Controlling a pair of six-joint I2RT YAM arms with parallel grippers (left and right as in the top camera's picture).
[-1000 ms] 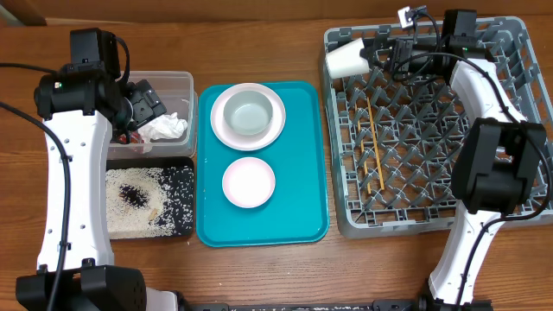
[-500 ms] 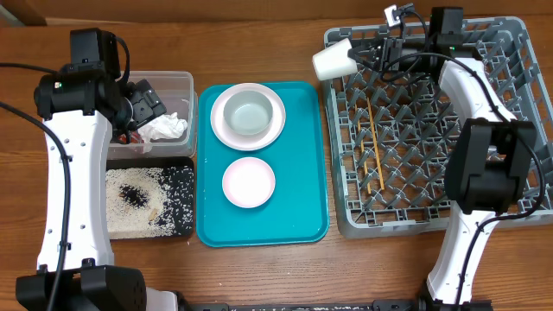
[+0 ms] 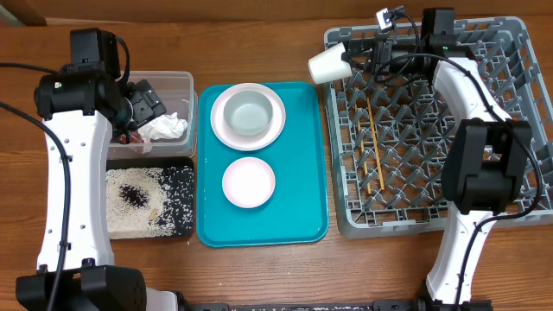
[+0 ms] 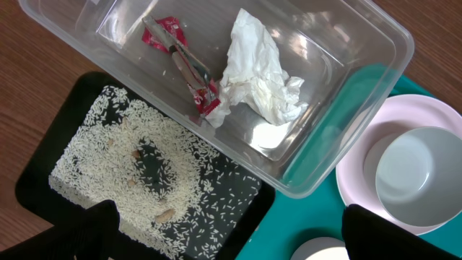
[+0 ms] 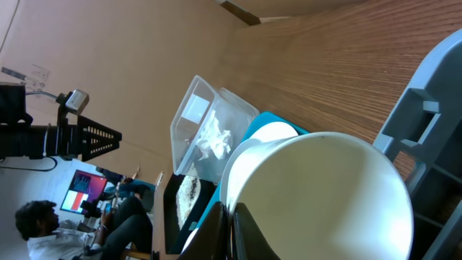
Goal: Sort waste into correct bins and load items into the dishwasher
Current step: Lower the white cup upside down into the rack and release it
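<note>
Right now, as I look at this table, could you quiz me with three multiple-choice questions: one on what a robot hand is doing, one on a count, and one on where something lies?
1. The right hand is:
A. wide open and empty
B. shut on the white cup
C. shut with nothing in it

2. How many pieces of waste lie in the clear tub?
A. one
B. two
C. five

3. Where are the chopsticks?
A. in the clear tub
B. in the white cup
C. in the grey rack

Answers:
1. B, since the cup hangs from that hand at the rack's corner.
2. B, since only a crumpled napkin and a red wrapper show inside.
3. C, since both sticks lie on the rack's grid floor.
</note>
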